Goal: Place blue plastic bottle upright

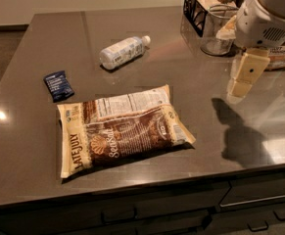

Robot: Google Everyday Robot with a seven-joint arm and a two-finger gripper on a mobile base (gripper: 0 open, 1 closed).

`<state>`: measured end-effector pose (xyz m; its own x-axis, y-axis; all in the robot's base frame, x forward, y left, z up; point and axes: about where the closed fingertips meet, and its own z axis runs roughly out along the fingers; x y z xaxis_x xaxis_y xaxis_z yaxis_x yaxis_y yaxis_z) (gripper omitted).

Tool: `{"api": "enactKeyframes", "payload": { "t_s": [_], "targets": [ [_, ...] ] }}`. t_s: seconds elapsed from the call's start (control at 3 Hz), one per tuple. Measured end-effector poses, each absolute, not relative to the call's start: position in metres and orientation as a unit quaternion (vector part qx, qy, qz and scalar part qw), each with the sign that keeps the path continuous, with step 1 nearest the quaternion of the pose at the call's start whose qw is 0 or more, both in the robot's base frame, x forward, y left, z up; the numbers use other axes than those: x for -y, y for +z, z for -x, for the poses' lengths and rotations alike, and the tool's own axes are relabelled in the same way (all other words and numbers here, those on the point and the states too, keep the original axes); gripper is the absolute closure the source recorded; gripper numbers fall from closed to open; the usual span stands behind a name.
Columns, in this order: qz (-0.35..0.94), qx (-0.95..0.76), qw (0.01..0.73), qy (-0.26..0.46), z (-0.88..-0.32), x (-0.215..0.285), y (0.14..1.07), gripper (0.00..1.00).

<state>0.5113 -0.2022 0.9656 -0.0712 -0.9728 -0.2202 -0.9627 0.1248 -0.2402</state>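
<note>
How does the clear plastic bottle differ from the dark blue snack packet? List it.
The clear plastic bottle is rounded and pale; the dark blue snack packet is flat and dark. The bottle is bigger and lies farther back than the packet. Both lie on the grey countertop, away from the gripper hovering at the right.

"LATE JULY" (sideways) on chip bag (125,131)

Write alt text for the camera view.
The bottle lies on its side on a grey counter, the gripper hanging off to the right, apart from it. A chip bag and a blue packet lie nearer the camera.
</note>
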Motion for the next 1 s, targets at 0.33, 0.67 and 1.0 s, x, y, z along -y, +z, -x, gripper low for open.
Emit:
{"api": "enactKeyframes", "payload": {
  "t_s": [0.33, 0.67, 1.0],
  "targets": [
    [0.694, -0.699, 0.173, -0.003, -0.544, 0.182, 0.964, 0.0],
    [0.727, -0.663, 0.182, -0.001, -0.571, 0.154, 0.965, 0.0],
    [0.76, -0.62, 0.195, -0.001, -0.597, 0.125, 0.966, 0.0]
  ]
}}
